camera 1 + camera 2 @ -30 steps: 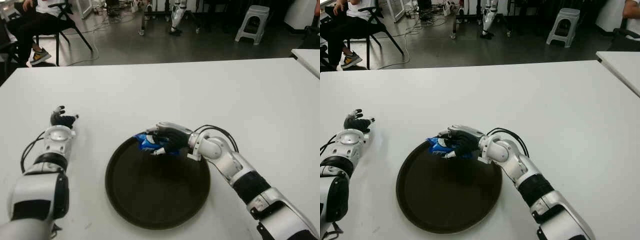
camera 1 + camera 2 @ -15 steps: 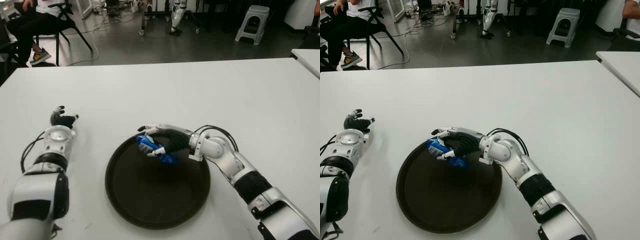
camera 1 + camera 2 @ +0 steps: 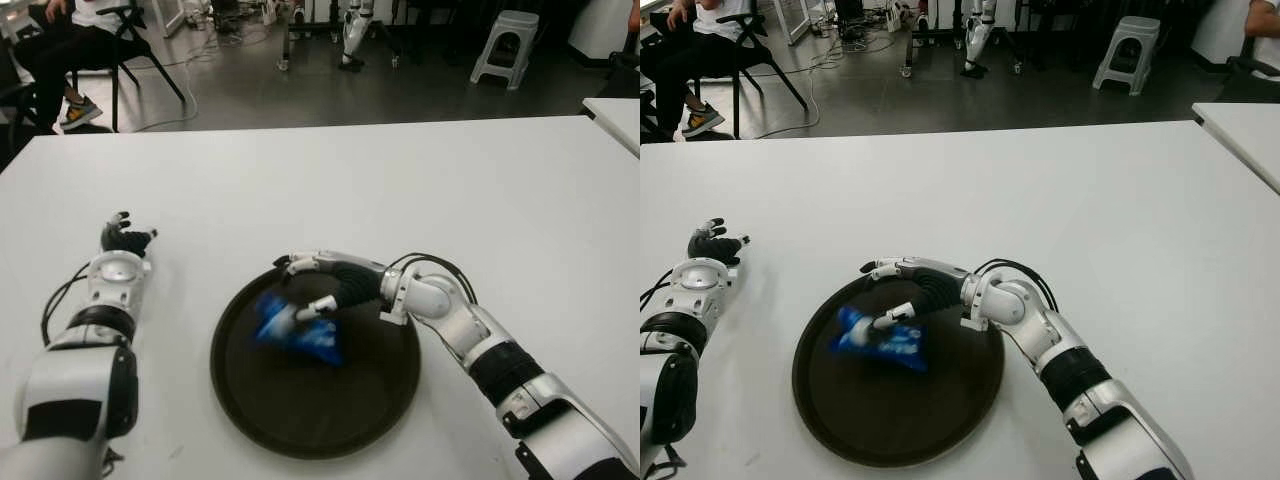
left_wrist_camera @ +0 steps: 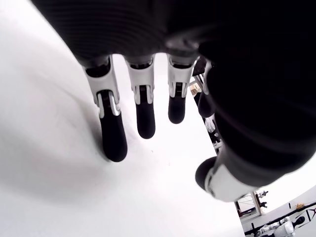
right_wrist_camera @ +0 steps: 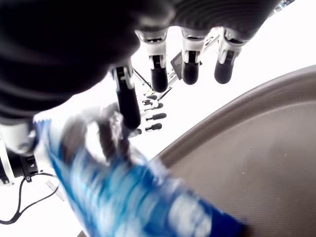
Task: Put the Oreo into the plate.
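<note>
- I'm looking down on the wide white surface (image 3: 420, 180), which is carrying everything here, with both arms reaching out over it.
- The dark round plate (image 3: 250, 420) is sitting near my edge of the surface, between the two arms and closer to the right one.
- My right hand (image 3: 318, 288) is hovering over the far rim of the plate with its fingers (image 5: 159, 74) spread and straight; the right wrist view is showing nothing pinched between them.
- My left hand (image 3: 124, 240) is showing well to the left of the plate, fingers (image 4: 144, 106) extended and relaxed, holding nothing.
- The Oreo (image 3: 296, 333), a blue packet, is showing over the plate's floor just under the right hand, smeared with motion, so I'm reading it as dropping or tumbling free of the hand; I can't tell whether it is touching the plate.
- To finish this release cleanly, I'm judging it best to keep the right hand spread and steady above the rim until the packet is lying flat inside.
- Then I'd be lifting the hand straight up and back, away from the packet, so no finger is dragging it over the edge.
- The risk I'm watching is the packet bouncing towards the rim.
</note>
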`<state>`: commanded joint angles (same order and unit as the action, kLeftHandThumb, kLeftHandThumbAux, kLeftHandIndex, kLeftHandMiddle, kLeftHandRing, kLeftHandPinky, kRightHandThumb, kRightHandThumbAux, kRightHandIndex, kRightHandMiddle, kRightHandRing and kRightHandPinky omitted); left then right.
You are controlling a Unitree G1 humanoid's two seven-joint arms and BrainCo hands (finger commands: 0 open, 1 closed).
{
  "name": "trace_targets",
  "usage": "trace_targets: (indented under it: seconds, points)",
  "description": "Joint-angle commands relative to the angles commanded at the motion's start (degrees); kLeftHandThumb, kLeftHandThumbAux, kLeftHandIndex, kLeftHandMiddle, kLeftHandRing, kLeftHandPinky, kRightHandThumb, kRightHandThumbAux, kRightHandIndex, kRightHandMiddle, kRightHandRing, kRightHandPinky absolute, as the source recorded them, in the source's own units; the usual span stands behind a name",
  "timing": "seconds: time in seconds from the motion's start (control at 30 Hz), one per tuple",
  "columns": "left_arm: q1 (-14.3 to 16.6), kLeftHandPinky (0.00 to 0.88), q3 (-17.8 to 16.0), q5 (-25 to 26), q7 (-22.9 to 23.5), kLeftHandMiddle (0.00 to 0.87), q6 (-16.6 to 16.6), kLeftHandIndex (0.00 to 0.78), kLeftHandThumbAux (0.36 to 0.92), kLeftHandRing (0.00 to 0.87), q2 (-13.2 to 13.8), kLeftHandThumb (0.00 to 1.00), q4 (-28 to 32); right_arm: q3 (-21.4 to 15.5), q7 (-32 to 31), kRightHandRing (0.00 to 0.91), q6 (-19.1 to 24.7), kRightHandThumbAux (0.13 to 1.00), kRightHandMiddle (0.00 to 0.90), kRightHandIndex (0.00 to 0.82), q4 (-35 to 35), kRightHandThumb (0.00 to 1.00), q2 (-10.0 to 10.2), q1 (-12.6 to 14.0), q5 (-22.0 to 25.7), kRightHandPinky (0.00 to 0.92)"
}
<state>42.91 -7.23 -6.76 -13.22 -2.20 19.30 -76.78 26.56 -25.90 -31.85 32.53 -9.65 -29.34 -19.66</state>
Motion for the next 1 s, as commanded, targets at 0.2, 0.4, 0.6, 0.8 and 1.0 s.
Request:
trace_targets:
  seconds: [0.2,0.4,0.6,0.8,1.0]
  points:
    - [0.1,0.123,-0.1,0.1,-0.1,0.125,0.2,0.074,0.752,0.141,0.0,0.258,0.0,0.4,0.7,0.001,-2.8,0.337,0.003,0.0,4.6,0.0,0.7,-1.2,-0.3,0.005]
    - [0.2,0.123,0.0,0.1,-0.2,0.126,0.4,0.075,0.751,0.143,-0.1,0.264,0.0,0.6,0.9,0.0,-5.3,0.313,0.0,0.0,7.3,0.0,0.8,-2.2,-0.9,0.0]
    - [0.2,0.12,0.0,0.1,-0.4,0.126,0.4,0.076,0.749,0.14,-0.1,0.282,0.1,0.5,1.1,0.0,-6.7,0.316,0.0,0.0,9.2,0.0,1.0,-2.8,-1.0,0.0]
    - [0.1,0.134,-0.1,0.2,-0.3,0.127,0.1,0.071,0.747,0.141,0.0,0.288,0.1,0.5,2.0,0.0,-7.7,0.325,0.0,0.0,10.6,0.0,1.3,-3.1,-1.4,0.0]
    - [0.0,0.133,-0.1,0.3,-0.1,0.122,-0.1,0.064,0.749,0.138,-0.1,0.285,0.1,0.5,2.9,0.0,-8.5,0.323,0.0,0.0,11.7,0.0,1.4,-3.5,-2.0,0.0]
